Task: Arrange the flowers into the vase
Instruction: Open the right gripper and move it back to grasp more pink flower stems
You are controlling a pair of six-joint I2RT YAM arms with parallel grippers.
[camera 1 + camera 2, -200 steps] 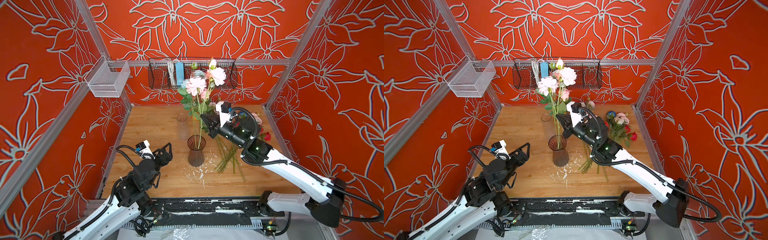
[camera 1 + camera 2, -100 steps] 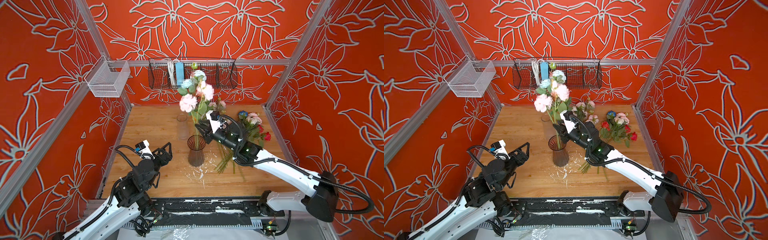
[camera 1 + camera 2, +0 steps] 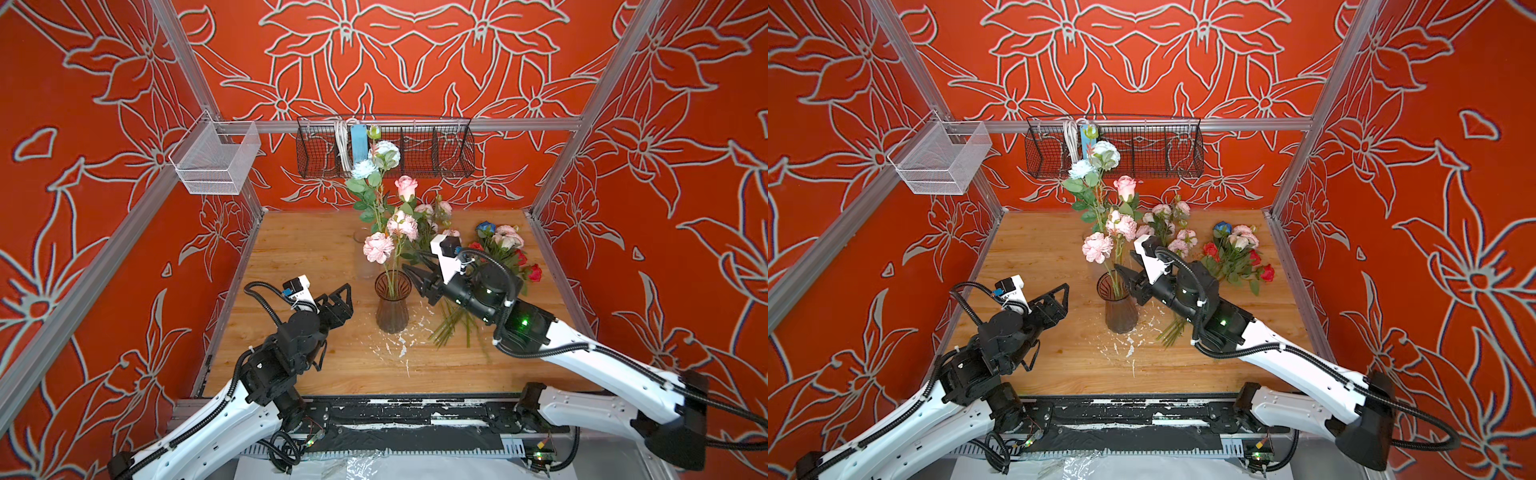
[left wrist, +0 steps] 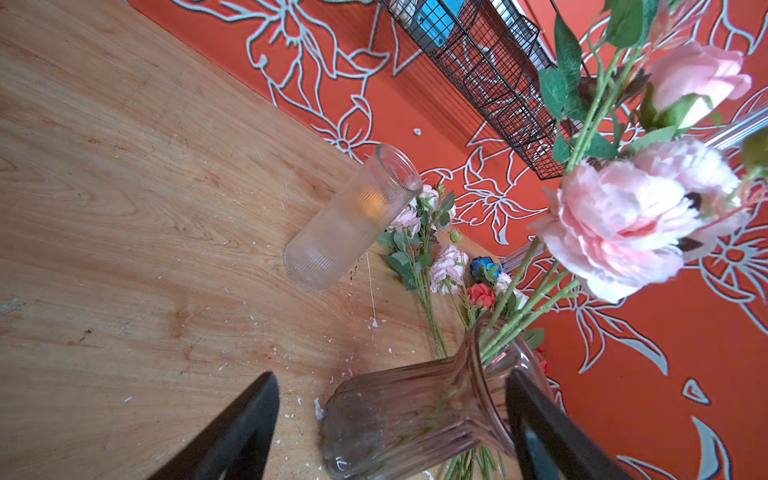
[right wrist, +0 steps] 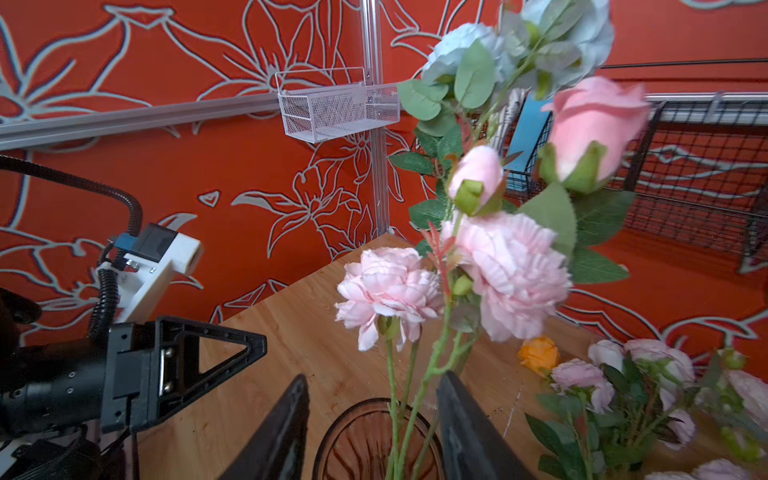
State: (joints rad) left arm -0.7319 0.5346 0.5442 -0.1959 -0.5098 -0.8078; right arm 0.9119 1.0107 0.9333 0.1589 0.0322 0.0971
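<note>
A smoky ribbed glass vase [image 3: 392,309] stands upright in the middle of the light wooden surface [image 3: 307,249]. It holds tall green-stemmed flowers [image 3: 402,226] in pale pink and light blue. The right gripper [image 3: 415,277] sits at the vase's rim, jaws apart, with the stems loose between them. The left gripper [image 3: 348,300] hovers near the vase, spread wide and holding nothing. Loose flowers [image 3: 505,241] lie on the surface behind the right arm.

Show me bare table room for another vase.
Bare: wooden tabletop between the left wall and the clear ribbed glass cylinder; also the near strip before the smoky ribbed glass vase. Crowded: right of it, loose pink, red and blue flowers.
</note>
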